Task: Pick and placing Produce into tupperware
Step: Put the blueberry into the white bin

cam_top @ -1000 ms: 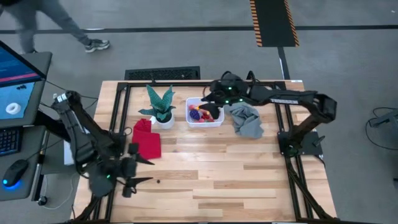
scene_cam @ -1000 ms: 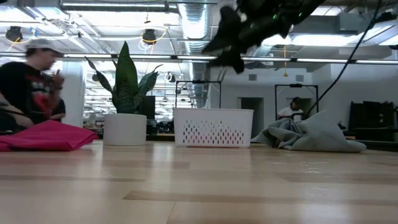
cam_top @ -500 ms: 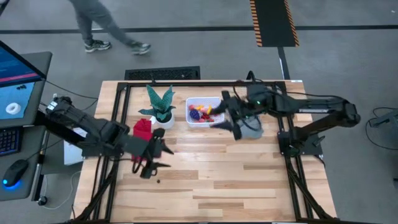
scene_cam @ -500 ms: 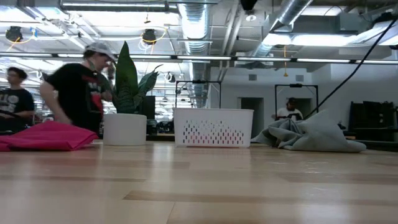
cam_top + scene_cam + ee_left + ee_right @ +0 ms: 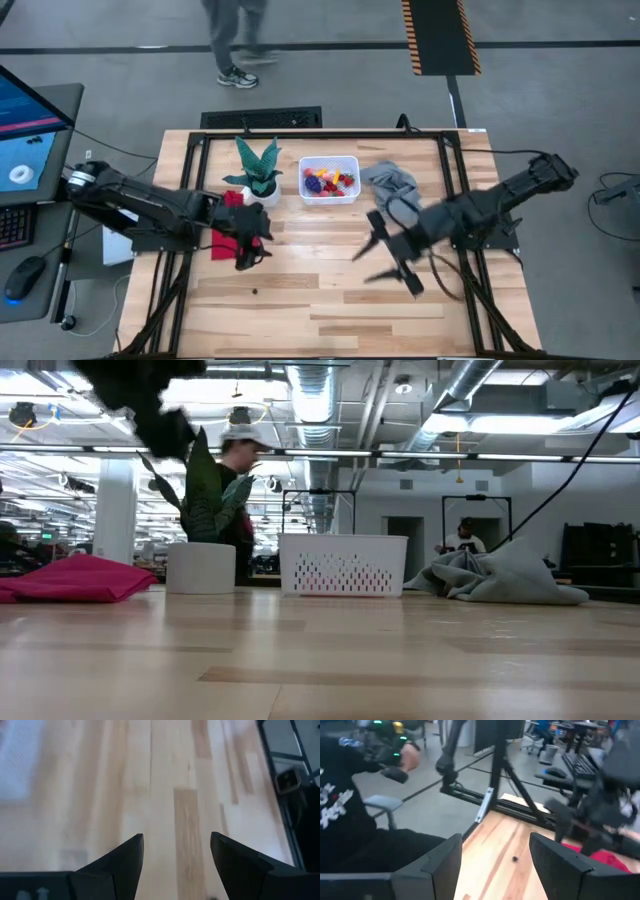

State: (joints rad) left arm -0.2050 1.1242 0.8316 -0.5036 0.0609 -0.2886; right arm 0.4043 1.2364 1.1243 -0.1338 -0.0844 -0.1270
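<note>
The white tupperware (image 5: 329, 180) stands at the table's far middle with several pieces of bright produce (image 5: 326, 182) inside; in the low view its wall (image 5: 343, 565) hides them. A small dark bit (image 5: 254, 291) lies alone on the wood near the left front and also shows in the right wrist view (image 5: 514, 859). My left gripper (image 5: 252, 248) hangs open over the right edge of the red cloth (image 5: 230, 228), with nothing between its fingers (image 5: 176, 865). My right gripper (image 5: 372, 262) is open and empty (image 5: 492, 865) above the table's middle right, near side of the tupperware.
A potted plant (image 5: 258, 170) stands left of the tupperware and a grey cloth (image 5: 392, 188) lies to its right. Bare wood fills the table's near half. A person (image 5: 235, 40) walks beyond the far edge. A monitor and mouse sit off the left side.
My left gripper has swung from the near left corner toward the far and right, ending by the red cloth's right edge. My right gripper has left the spot over the tupperware and gone toward the near edge, to the table's middle right. Both have stayed open.
</note>
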